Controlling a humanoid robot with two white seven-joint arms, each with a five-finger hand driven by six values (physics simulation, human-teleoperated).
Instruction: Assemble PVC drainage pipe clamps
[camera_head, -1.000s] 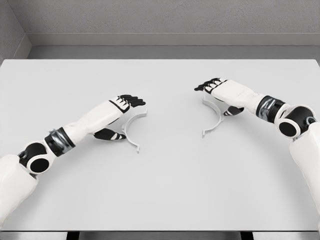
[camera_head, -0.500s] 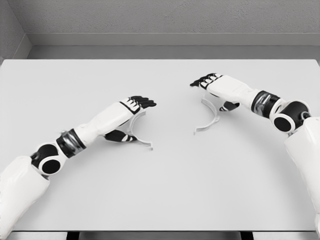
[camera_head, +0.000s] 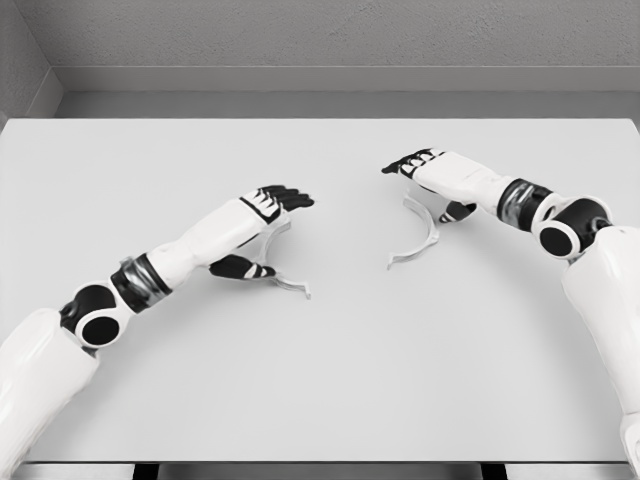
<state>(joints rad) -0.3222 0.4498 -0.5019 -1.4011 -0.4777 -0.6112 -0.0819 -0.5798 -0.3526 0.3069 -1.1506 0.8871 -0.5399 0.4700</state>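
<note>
Plainly, each hand sits over its own clamp half: the left hand (camera_head: 262, 215) has fingers above and thumb below the left half-ring (camera_head: 283, 268), but open around it, and the right hand (camera_head: 428, 172) is likewise open at the right half-ring (camera_head: 420, 232). Both arcs open toward each other across bare table (camera_head: 340, 380), well apart, so mating likely needs both hands moving inward.

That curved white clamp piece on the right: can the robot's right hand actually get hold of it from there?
Probably yes. The right hand is directly over the right clamp half, its thumb beside the arc, and nothing on the table blocks it. It isn't gripping it yet.
</note>
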